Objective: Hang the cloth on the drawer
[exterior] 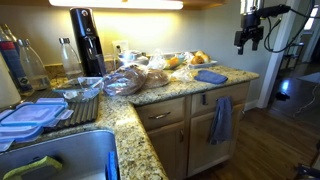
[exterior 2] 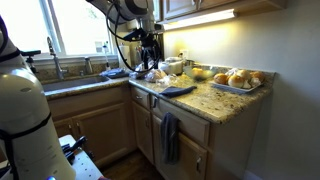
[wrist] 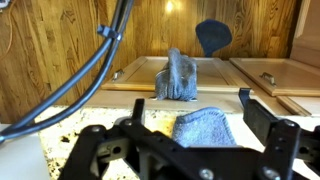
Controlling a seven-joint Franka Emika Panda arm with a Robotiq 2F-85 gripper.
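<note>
The bright blue cloth [exterior: 211, 76] lies flat on the granite counter near its edge; it shows in both exterior views [exterior 2: 176, 90] and in the wrist view [wrist: 205, 128]. My gripper [exterior: 249, 38] [exterior 2: 150, 50] hangs open and empty in the air well above the counter. In the wrist view the cloth lies below, between my spread fingers [wrist: 192, 105]. Light oak drawer fronts with small dark handles run under the counter edge [exterior: 163, 114] [wrist: 262, 75]. A duller grey-blue towel [exterior: 221, 118] [exterior 2: 169, 135] [wrist: 180, 75] hangs from one drawer below the cloth.
Bagged bread [exterior: 125, 80], a fruit tray [exterior: 190, 60] and a black soda maker [exterior: 88, 40] crowd the counter behind the cloth. A tray of buns [exterior 2: 238, 78] sits further along. A sink [exterior: 60, 155] and plastic containers [exterior: 35, 112] are nearby. The wooden floor lies below the cabinets.
</note>
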